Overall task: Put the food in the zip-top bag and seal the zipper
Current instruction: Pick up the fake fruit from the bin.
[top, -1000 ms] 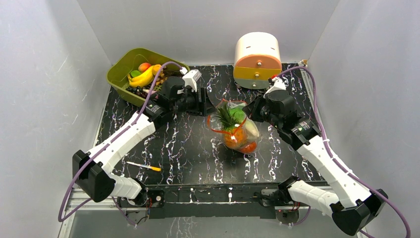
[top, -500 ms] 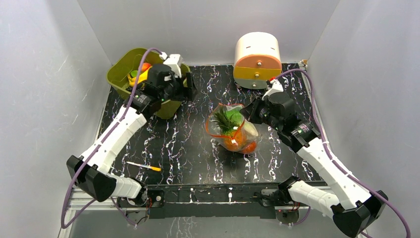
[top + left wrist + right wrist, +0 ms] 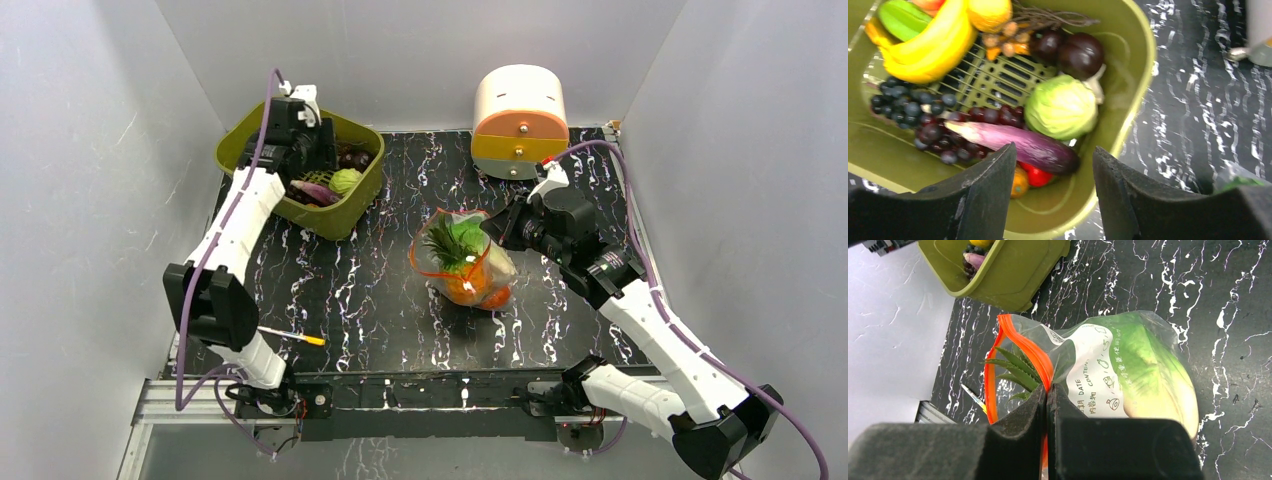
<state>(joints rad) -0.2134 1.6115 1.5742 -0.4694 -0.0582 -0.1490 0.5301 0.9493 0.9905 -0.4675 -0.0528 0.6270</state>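
Zip-top bag [image 3: 465, 262] stands at the middle of the bench [image 3: 370, 290], mouth turned left, with green leaves and orange food inside. The right hand [image 3: 1046, 395] is clamped on the zipper [image 3: 1028, 347] edge, probably to keep the mouth open and steady. The left hand [image 3: 1054, 150], half open and empty, hangs over the green basket [image 3: 345, 215] at the far left, above a purple eggplant [image 3: 1018, 145], likely the next piece. Orange pieces low in the bag are too blurred to name. Whether one wall or both is pinched, I cannot tell.
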